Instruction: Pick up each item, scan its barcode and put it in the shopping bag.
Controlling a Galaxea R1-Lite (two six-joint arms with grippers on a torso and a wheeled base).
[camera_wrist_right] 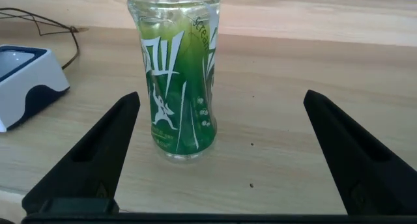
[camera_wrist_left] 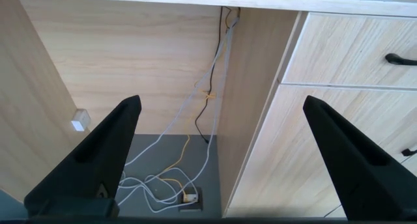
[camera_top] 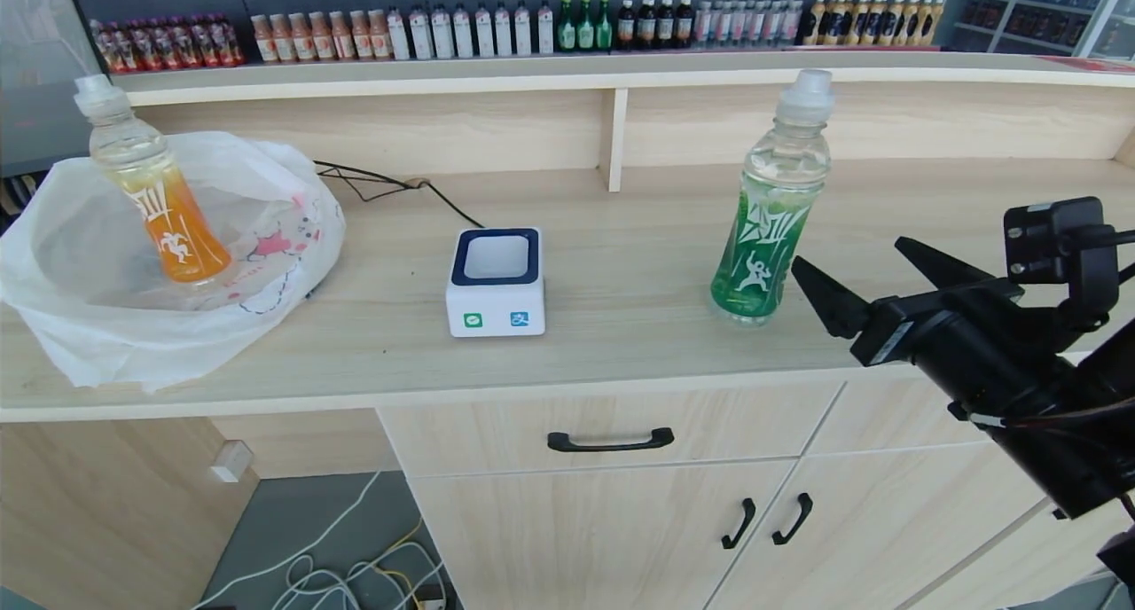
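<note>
Green bottle (camera_top: 770, 229) of clear plastic stands upright on the pale wooden table (camera_top: 621, 202), at 3 o'clock of the boxy white scanner (camera_top: 496, 282), well apart from it. Right gripper (camera_top: 844, 250), spread wide, sits near the bottle's 4 o'clock, over the table's front edge. Orange bottle (camera_top: 168, 211) leans inside the crinkly white bag (camera_top: 293, 238) at the scanner's 9 o'clock. Left gripper (camera_wrist_left: 221, 101) gapes wide below the tabletop.

The pale wood-grain counter (camera_top: 621, 238) is looking matt, the green bottle (camera_top: 767, 238) is gleaming in clear plastic, the shopping bag (camera_top: 53, 264) is showing thin crinkled translucent film, the scanner (camera_top: 495, 304) is shining smooth white.
</note>
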